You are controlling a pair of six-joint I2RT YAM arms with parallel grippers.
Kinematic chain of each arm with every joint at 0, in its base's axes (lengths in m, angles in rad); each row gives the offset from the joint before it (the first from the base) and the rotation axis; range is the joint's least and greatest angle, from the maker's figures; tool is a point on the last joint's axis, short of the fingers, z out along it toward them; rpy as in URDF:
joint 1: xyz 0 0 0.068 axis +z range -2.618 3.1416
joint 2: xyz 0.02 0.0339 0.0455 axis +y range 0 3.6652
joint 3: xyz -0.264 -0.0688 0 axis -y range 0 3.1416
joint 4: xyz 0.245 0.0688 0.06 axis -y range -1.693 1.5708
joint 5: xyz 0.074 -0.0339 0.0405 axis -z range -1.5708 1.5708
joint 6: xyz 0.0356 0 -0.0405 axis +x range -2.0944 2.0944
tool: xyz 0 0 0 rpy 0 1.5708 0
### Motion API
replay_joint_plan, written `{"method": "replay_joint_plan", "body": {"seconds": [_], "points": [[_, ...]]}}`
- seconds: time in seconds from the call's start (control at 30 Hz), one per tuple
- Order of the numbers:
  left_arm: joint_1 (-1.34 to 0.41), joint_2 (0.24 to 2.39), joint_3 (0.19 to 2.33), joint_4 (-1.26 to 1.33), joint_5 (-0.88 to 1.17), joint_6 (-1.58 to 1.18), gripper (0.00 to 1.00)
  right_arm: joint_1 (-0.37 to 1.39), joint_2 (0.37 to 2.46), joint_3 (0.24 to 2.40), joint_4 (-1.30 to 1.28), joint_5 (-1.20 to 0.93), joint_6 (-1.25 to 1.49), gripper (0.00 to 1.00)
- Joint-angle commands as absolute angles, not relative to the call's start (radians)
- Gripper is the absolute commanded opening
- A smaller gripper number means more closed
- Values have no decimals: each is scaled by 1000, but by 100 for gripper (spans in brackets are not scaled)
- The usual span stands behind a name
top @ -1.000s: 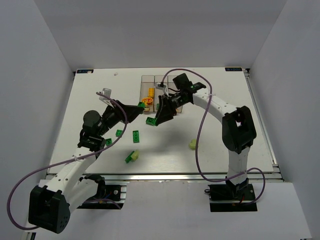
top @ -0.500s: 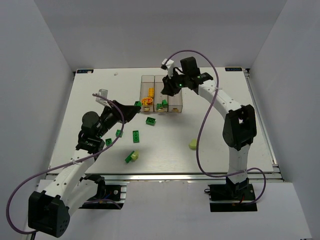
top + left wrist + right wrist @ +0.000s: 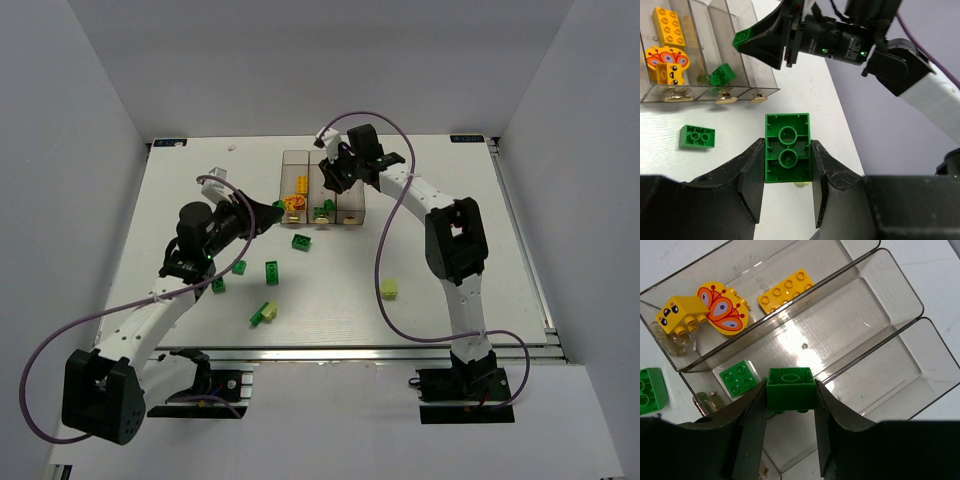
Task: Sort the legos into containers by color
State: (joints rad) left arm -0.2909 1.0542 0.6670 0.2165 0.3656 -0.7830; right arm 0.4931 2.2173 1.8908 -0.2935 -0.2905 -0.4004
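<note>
Green goes with green, so the right gripper (image 3: 790, 396) holds a green brick (image 3: 790, 385) over the middle bin (image 3: 840, 325), where a green piece (image 3: 741, 378) lies, while the left gripper (image 3: 787, 162) squeezes another green brick (image 3: 787, 147) near the bins.

Bright, even; glare on bins (image 3: 805, 347)

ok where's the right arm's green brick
Right wrist view: the green brick is clamped in the right tool over the middle bin, beside a second green brick lying inside it.
</note>
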Motion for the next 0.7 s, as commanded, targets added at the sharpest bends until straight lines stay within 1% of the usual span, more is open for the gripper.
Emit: {"method": "replay_joint_plan", "body": {"seconds": [0.0, 0.03, 0.13, 0.23, 0.4, 0.43, 0.5, 0.53, 0.57, 0.6, 0.63, 0.67], "points": [[-295, 1086, 729, 178, 356, -772, 0, 497, 2215, 1934, -262, -313, -400, 37], [-299, 1097, 738, 170, 345, -769, 0, 497, 2218, 1930, -264, -313, -399, 47], [-316, 1143, 776, 140, 330, -755, 0, 497, 2207, 1905, -258, -327, -400, 59], [-333, 1193, 811, 124, 315, -750, 0, 497, 2195, 1885, -249, -337, -397, 63], [-345, 1293, 899, 100, 302, -735, 0, 485, 2168, 1887, -249, -350, -377, 66], [-350, 1311, 919, 89, 298, -727, 0, 480, 2149, 1890, -270, -356, -379, 70], [-353, 1353, 966, 49, 285, -707, 0, 451, 2123, 1896, -297, -418, -408, 71], [-356, 1400, 1015, 26, 282, -697, 2, 437, 2091, 1890, -333, -511, -422, 70], [-357, 1426, 1041, 12, 275, -693, 4, 420, 2077, 1885, -356, -549, -442, 68], [-359, 1451, 1066, 6, 262, -690, 6, 396, 2063, 1882, -377, -572, -478, 60], [-360, 1477, 1119, -35, 226, -690, 7, 387, 2036, 1875, -396, -584, -498, 33], [-362, 1529, 1147, -79, 206, -690, 8, 374, 2019, 1865, -425, -621, -520, 19]]}}
